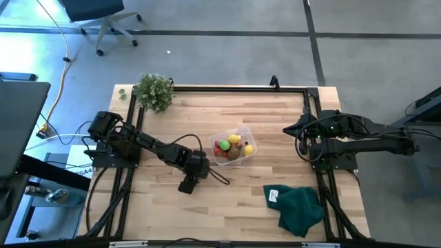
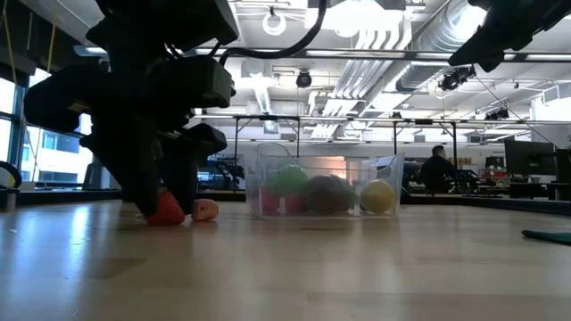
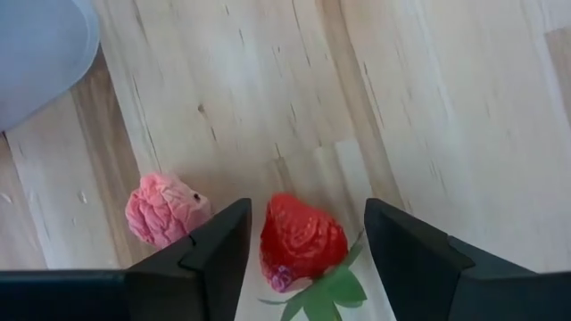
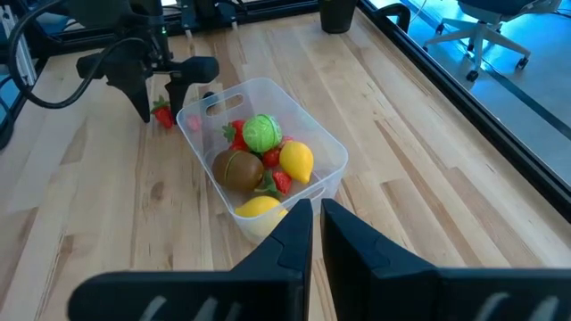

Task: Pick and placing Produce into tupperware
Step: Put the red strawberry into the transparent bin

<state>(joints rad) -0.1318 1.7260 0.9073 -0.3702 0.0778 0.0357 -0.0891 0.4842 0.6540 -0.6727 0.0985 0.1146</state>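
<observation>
Left claw [image 3: 303, 259] low on bench [image 1: 172, 213], centre-left of high view, fingers apart straddling red strawberry [image 3: 302, 239], not gripping. Pink piece [image 3: 162, 209] just beside. Tupperware [image 1: 233, 146] mid-frame, holding produce. Right claw [image 4: 317, 227] closed, empty, right side.

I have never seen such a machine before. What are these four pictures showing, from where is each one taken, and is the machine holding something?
These are two dark robot arms at a light wooden table. One picture looks down from above, one looks level across the table, and two come from cameras on the wrists. The clear plastic tub already holds small toy fruits. A dark green cloth and a leafy potted plant also lie on the table. The left gripper stands open around a red toy strawberry, not yet gripping it; a pink toy piece lies beside. The right gripper waits shut, holding nothing.
</observation>
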